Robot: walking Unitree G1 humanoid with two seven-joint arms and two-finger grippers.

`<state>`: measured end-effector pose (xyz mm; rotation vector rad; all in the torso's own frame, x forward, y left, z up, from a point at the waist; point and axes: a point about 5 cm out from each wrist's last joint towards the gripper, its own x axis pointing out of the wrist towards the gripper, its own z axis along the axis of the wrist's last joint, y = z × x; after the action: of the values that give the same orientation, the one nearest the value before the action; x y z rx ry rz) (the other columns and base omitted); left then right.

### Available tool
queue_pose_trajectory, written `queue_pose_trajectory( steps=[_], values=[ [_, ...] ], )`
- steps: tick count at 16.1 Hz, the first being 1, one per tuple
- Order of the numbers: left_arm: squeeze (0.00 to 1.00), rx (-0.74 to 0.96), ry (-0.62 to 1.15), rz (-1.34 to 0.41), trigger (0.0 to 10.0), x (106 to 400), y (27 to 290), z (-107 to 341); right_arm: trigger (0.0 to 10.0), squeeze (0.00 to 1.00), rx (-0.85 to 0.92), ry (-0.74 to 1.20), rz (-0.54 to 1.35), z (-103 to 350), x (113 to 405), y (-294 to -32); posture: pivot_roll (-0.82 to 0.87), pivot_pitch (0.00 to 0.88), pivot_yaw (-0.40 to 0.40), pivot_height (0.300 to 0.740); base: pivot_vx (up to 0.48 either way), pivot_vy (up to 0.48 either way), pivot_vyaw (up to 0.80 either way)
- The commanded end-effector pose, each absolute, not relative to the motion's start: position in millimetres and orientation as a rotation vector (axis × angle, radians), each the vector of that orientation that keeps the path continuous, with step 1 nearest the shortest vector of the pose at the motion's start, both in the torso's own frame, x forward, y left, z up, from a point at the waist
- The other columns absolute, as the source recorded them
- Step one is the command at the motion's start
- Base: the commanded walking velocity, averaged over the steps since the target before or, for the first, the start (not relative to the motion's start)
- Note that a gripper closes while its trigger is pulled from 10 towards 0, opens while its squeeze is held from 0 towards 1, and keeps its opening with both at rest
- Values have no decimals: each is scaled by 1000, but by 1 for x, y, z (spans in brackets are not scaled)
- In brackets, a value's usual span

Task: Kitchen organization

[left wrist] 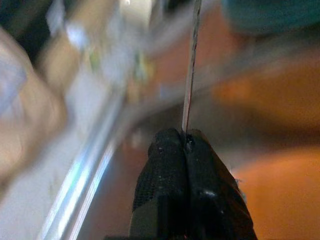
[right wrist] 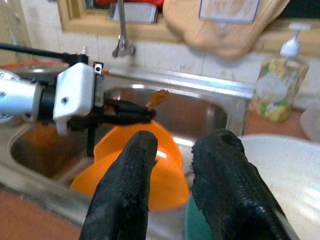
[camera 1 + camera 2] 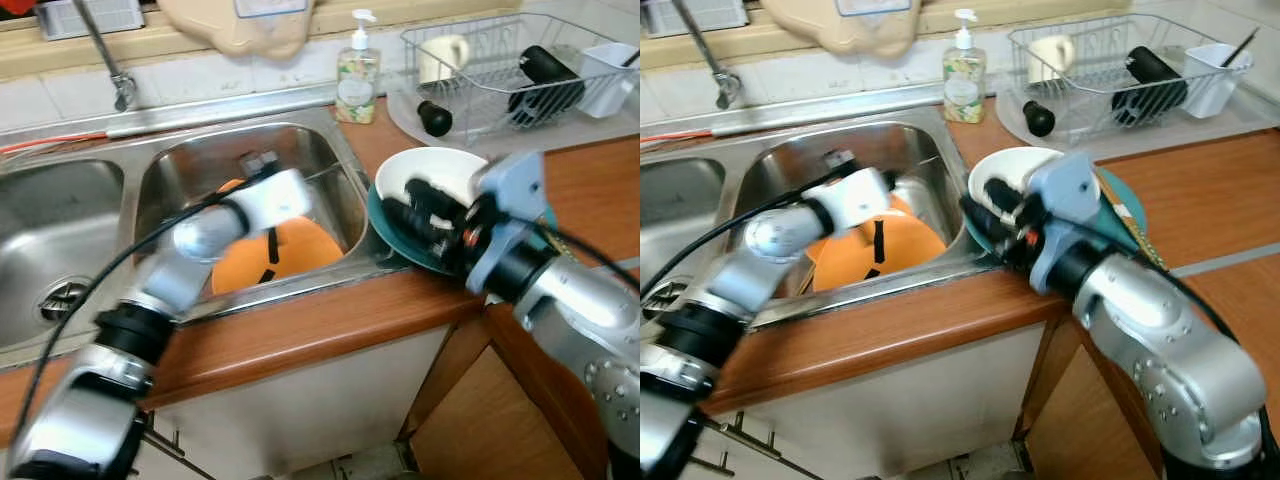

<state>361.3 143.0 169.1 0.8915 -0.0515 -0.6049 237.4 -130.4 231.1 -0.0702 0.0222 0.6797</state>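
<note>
Nearest to me was the right end effector (image 2: 172, 175). Its two black fingers stood a little apart and held nothing. It hovered over the front edge of the counter (image 3: 330, 325). Just beyond its fingertips lay the white bowl (image 3: 445, 175), and this bowl sat on a teal plate (image 3: 1120, 200). I judged that this pair was not yet put away, because it waited beside the sink and not in the rack.

A little further, on the left of that end effector, the left end effector (image 2: 127, 114) reached out nearly level above the right sink basin (image 3: 330, 170). In the left wrist view its fingers (image 1: 165, 175) were pressed together on the edge of something very thin; I believe it was a long utensil, but the picture was too blurred to be sure. The orange plate was inside the basin, below this end effector, and more orange pieces seemed to lie under it.

Beyond both end effectors, at the back of the counter, stood a soap bottle (image 3: 357, 80), and further to the right the dish rack (image 3: 500, 75) on its tray. The rack held a cream mug (image 3: 443, 57), a dark bottle (image 3: 545, 80) and a white container (image 3: 608, 75).

So I judged the task as only partly done: some things were in the rack, while the orange dishes and the bowl with its plate were left to sort.
</note>
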Motion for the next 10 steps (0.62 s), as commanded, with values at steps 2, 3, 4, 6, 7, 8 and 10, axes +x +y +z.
queue_pose_trajectory(
  steps=[2, 3, 4, 6, 7, 8, 10],
  values=[
    [0, 937, 124, -527, 0, 367, 168, 153, 10000, 0, -99, 20, 760, 233, 230, -119, -214, 0, 103, 740, 0, 0, 0],
    [0, 950, 163, -516, 0, 368, 174, 149, 10000, 0, -107, 27, 774, 232, 228, -117, -215, 0, 104, 740, 0, 0, 0],
    [0, 966, 245, -461, 10000, 369, 186, 141, 10000, 0, -123, 43, 800, 229, 226, -115, -216, 0, 104, 740, 0, 0, 0],
    [0, 976, 322, -446, 10000, 368, 193, 129, 10000, 0, -156, 74, 797, 223, 227, -113, -215, 0, 103, 740, 0, 0, 0],
    [408, 965, 352, -452, 10000, 367, 194, 124, 10000, 0, -175, 87, 791, 221, 227, -113, -210, 0, 103, 740, 0, 0, 0],
    [1000, 957, 379, -472, 10000, 365, 194, 118, 10000, 0, -191, 96, 778, 217, 229, -112, -203, 0, 103, 740, 0, 0, 0],
    [1000, 950, 416, -495, 10000, 362, 194, 110, 10000, 0, -187, 102, 757, 214, 232, -109, -192, 0, 92, 740, 0, 0, 0]
  ],
)
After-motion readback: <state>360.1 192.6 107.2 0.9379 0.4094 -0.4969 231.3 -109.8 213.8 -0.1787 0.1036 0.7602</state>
